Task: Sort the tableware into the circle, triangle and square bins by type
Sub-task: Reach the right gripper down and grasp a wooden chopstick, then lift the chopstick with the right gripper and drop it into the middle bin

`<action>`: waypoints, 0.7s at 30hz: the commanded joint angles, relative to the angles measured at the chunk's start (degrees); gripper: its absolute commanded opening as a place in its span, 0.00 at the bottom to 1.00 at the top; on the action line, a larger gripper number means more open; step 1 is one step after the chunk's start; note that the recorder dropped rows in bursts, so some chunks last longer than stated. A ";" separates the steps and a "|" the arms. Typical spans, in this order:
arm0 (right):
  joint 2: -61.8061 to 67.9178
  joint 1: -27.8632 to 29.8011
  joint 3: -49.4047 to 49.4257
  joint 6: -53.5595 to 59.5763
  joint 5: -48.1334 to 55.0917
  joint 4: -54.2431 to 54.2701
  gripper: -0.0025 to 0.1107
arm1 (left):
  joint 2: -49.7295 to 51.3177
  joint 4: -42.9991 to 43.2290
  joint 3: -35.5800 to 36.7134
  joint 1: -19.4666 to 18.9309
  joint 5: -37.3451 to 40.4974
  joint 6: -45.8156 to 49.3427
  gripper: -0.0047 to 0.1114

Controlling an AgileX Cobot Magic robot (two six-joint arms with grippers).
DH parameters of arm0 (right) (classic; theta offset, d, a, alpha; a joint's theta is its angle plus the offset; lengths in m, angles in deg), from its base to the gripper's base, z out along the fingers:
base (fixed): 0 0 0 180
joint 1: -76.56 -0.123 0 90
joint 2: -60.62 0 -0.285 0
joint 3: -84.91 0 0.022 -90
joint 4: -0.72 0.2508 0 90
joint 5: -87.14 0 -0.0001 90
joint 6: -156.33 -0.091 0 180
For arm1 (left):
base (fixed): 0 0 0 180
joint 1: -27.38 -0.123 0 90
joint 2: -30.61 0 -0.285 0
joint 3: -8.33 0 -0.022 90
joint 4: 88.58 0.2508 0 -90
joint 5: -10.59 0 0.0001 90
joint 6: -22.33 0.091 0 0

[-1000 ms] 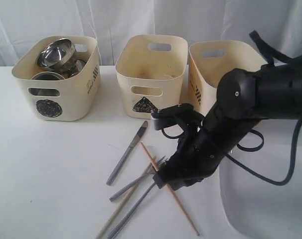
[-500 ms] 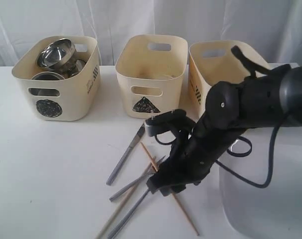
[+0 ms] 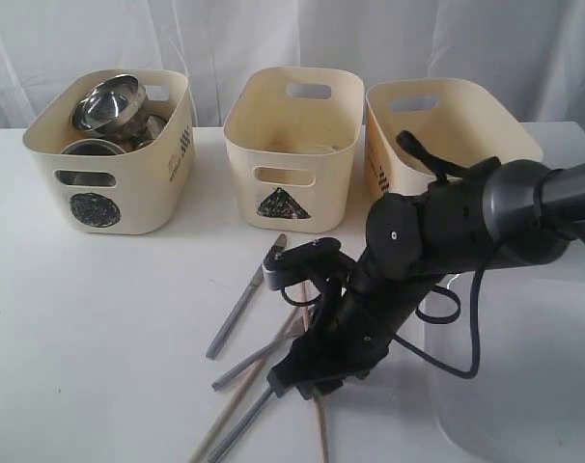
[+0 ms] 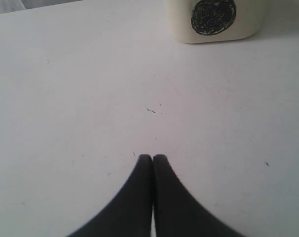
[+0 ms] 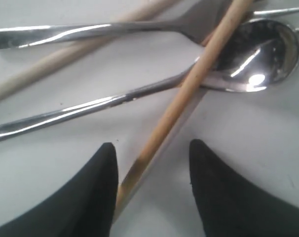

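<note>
Three cream bins stand at the back: the circle bin point(image 3: 109, 183) with steel bowls point(image 3: 104, 101) inside, the triangle bin point(image 3: 292, 145), and a third bin point(image 3: 437, 125) whose front mark my arm hides. A knife point(image 3: 242, 304), a fork point(image 5: 90, 32), a spoon point(image 5: 258, 52) and two chopsticks lie crossed on the table. My right gripper point(image 5: 152, 148) is open and low over them. One chopstick point(image 5: 189, 89) runs between its fingers and touches one of them. My left gripper point(image 4: 152, 158) is shut and empty over bare table near the circle bin point(image 4: 213, 19).
A large pale container stands at the front right, beside my right arm. The second chopstick point(image 3: 225, 415) reaches toward the front edge. A white curtain hangs behind the bins.
My right arm has swung left and dropped lower over the cutlery. The chopstick under it has turned from a diagonal to point nearly straight at the front edge.
</note>
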 commanded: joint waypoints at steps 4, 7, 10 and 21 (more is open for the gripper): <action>0.64 -0.19 -0.04 -0.60 -2.08 -0.85 0.32 | -0.24 -0.65 0.20 0.04 -0.07 -0.06 0.04; 0.64 -0.19 -0.04 -1.89 -2.08 -0.85 0.23 | -0.24 -0.65 0.20 0.04 -0.07 -0.06 0.04; 0.64 -0.19 -0.04 -3.38 -2.08 -0.94 0.14 | -0.24 -0.65 0.20 0.04 -0.07 -0.06 0.04; -2.29 -0.19 -2.75 -6.84 -0.63 -0.71 0.02 | -0.24 -0.65 0.20 0.04 -0.07 -0.06 0.04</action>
